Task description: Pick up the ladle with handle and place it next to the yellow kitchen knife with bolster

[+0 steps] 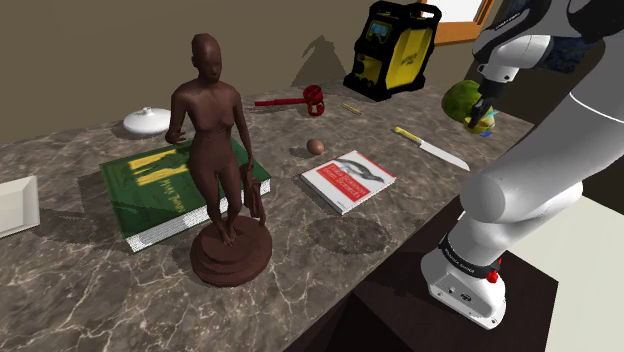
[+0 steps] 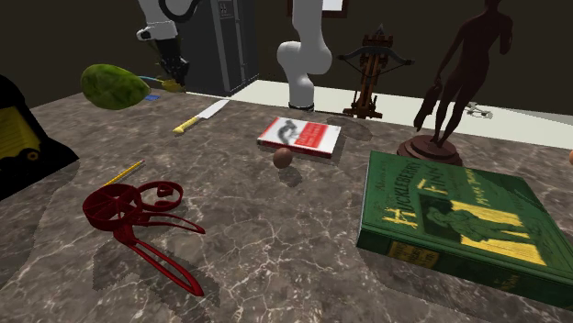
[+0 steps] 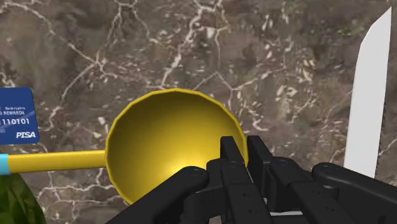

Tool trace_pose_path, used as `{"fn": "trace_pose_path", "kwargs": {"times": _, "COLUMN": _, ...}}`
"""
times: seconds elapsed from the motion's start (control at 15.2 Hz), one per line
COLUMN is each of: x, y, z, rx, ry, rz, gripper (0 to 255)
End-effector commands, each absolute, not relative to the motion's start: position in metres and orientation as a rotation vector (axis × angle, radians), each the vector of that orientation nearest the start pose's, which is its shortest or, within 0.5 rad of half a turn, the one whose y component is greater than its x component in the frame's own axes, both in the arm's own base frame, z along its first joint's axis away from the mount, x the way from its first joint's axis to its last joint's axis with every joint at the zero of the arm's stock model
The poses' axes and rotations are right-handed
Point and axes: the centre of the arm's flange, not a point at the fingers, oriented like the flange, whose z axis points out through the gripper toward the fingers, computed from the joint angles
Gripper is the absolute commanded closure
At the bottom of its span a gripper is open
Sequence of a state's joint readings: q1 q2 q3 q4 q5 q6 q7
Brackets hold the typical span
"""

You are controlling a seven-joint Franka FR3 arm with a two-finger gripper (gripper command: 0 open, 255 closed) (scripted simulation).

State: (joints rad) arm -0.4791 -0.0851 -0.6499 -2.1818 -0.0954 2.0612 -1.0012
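My gripper is shut on the rim of the ladle, whose bowl is yellow inside. Its yellow handle carries a blue band, and a green rounded mass sits at the handle's far end. In the second exterior view the ladle hangs above the marble table beside the gripper. The shoulder view has the ladle up near the gripper. The knife, with a yellow handle and a white blade, lies flat on the table just below; its blade runs beside my fingers, and it also appears as the knife.
A brown statue stands by a green book. A red-and-white book, a brown egg, a red utensil, a pencil and a yellow-black box lie around. A blue card lies near the ladle.
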Motion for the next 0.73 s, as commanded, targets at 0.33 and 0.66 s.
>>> {"fn": "trace_pose_path", "kwargs": {"times": 0.33, "x": 0.212, "y": -0.469, "z": 0.384, "rx": -3.108, "ry": 0.120, "rz": 0.082, "gripper": 255}}
{"fn": "trace_pose_path", "kwargs": {"times": 0.66, "x": 0.212, "y": -0.469, "z": 0.384, "rx": -3.108, "ry": 0.120, "rz": 0.082, "gripper": 255}}
